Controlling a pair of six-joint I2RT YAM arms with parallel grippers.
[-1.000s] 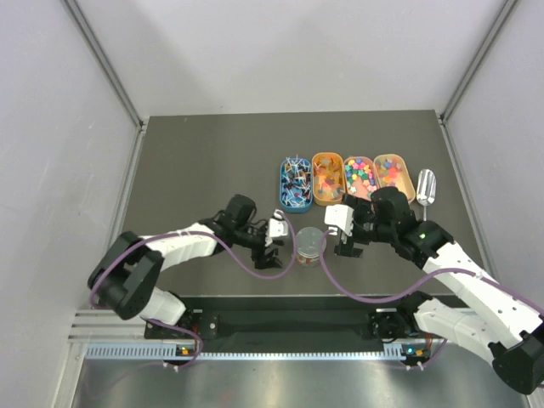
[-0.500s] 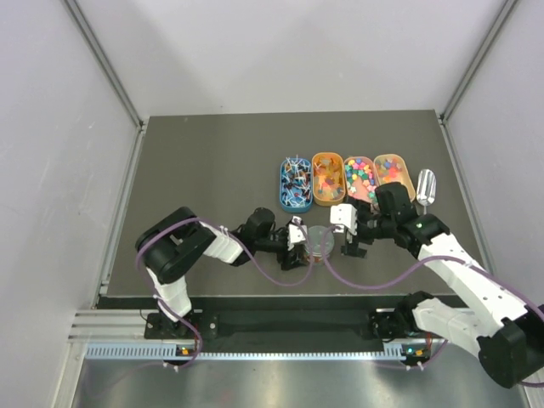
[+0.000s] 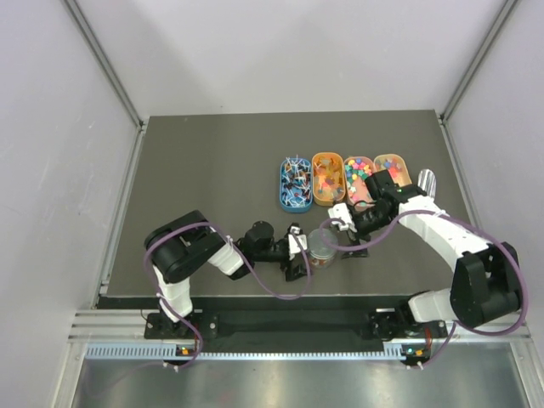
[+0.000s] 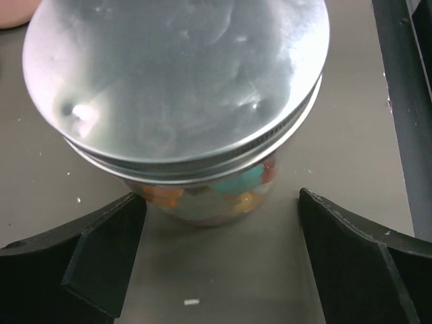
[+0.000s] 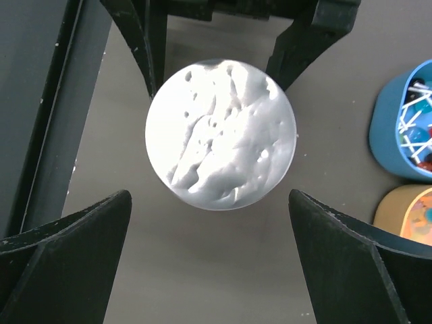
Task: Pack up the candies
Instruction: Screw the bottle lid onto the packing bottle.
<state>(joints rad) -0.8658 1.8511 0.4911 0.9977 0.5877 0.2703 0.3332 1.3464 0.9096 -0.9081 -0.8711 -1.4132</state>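
Left arm: folded tight at the near left edge of the table (image 3: 204, 161), elbow up, forearm running low to the right. Left gripper (image 3: 300, 252) lies level near the tabletop, jaws spread wide. Wrist view: its fingers (image 4: 101, 250) stand on either side of the jar (image 3: 323, 244), a clear gap only on the right, nothing gripped.

Jar: upright near the front edge between the two grippers, metal lid (image 4: 175, 88) on. Some of the candies (image 4: 226, 189) show through the glass below the lid.

Right gripper (image 3: 344, 234): just right of the jar, angled down onto the lid, jaws spread wide and holding nothing; its fingers (image 5: 67, 256) stand apart from the lid. Right arm: elbow far right, forearm reaching back left over the trays.

More candies fill the blue tray (image 3: 295, 184) and the three trays to its right; a metal scoop (image 3: 426, 183) lies beyond them.
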